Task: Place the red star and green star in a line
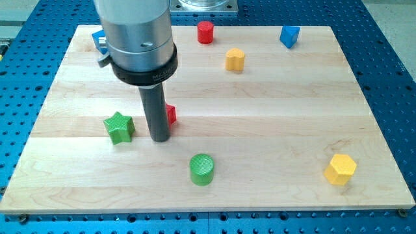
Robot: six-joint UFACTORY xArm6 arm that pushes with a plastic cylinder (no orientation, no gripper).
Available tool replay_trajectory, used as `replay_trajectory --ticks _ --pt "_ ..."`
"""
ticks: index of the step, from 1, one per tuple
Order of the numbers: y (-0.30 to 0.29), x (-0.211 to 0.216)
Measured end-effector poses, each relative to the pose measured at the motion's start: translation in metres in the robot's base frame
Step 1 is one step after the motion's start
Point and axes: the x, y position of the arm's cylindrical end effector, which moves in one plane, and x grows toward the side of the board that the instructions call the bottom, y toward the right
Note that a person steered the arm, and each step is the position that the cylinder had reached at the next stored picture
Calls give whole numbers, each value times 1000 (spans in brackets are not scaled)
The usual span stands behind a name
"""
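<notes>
1. Two task blocks flank my tip (160, 138): the green star (119, 127) lies just to its view-left, and the red star (171, 115), mostly hidden behind the rod, pokes out at its view-right.
2. The rod is bare and holds nothing; whether my tip touches the red star cannot be told.
3. A green cylinder (202, 169) stands near my tip, toward the view's bottom right.

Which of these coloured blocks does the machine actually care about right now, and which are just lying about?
In the job:
- green star-shaped block
- red block, mostly hidden behind the rod, shape unclear
- my tip, between those two

Lying about:
- green cylinder block
- red cylinder block
- yellow block
- yellow hexagonal block
- two blue blocks
</notes>
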Motion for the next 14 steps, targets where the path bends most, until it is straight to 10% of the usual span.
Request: replay_trajectory --ticks 14 --pt "-37 13"
